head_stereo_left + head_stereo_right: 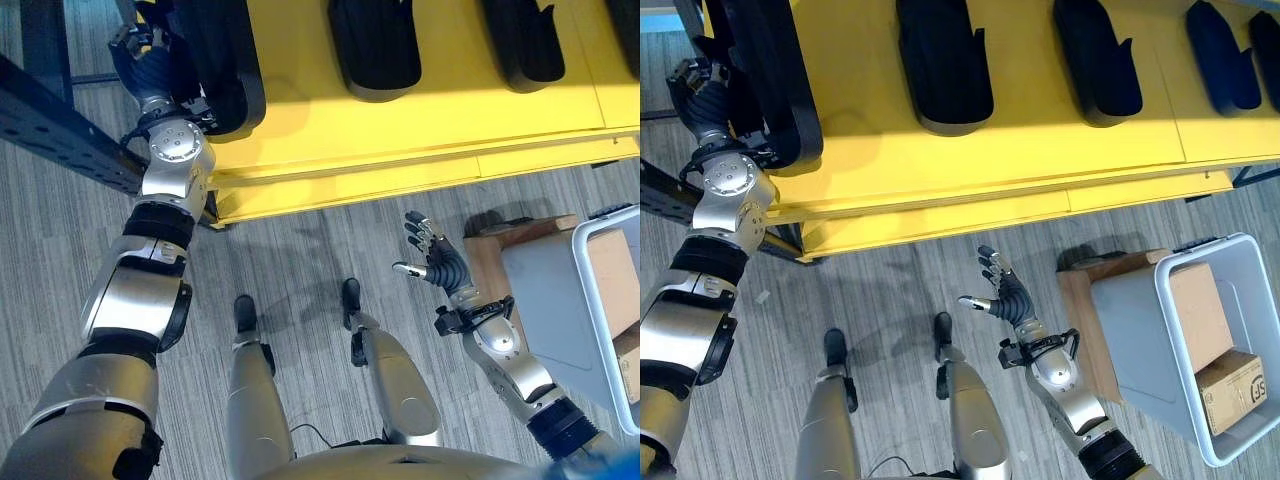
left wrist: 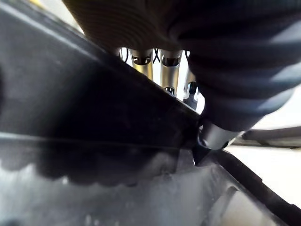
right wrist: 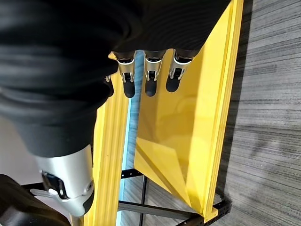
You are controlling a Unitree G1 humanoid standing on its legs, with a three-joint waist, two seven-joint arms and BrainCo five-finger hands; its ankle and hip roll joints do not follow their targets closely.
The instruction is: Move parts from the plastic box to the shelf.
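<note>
I am setting a black part (image 1: 780, 90) on the shelf (image 1: 1020, 150) with my left hand (image 1: 702, 95), grip unclear, right hand (image 1: 1002, 290) empty and open; it may slip off the edge.

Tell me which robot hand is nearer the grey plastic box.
Right. The right robot hand hangs open just beside the plastic box; the left robot hand is far off at the yellow shelf.

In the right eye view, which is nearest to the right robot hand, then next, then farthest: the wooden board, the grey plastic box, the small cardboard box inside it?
1. Wooden board, just beside the right robot hand.
2. Grey plastic box, behind the board.
3. Small cardboard box, in the box's far corner.
</note>
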